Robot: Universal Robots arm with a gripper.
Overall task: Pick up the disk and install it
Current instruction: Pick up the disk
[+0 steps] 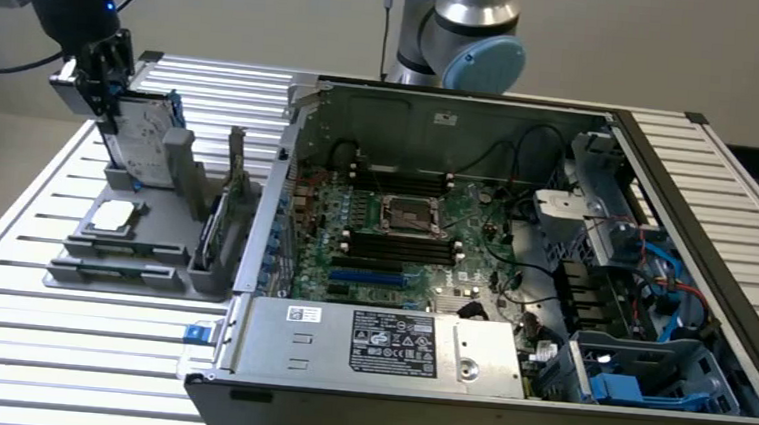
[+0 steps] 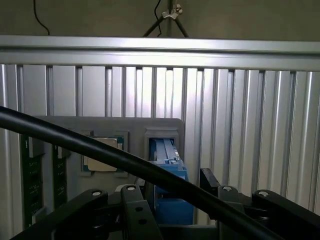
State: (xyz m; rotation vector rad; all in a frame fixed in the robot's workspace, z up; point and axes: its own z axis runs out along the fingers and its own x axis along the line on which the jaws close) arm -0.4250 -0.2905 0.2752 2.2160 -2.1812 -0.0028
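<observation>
The blue-framed silver disk (image 1: 151, 136) stands upright in the grey holder (image 1: 149, 251)

Table (image 1: 74, 377): ribbed aluminium slats. Carries grey parts stand (image 1: 109, 251), exterior view's left; open computer case (image 1: 466, 128) just beside it.

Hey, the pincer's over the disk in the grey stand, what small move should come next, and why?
Probably close the pincer on the disk. It stands open astride the disk's blue-framed upper end, and the disk sits upright in the grey stand, not yet lifted.
</observation>
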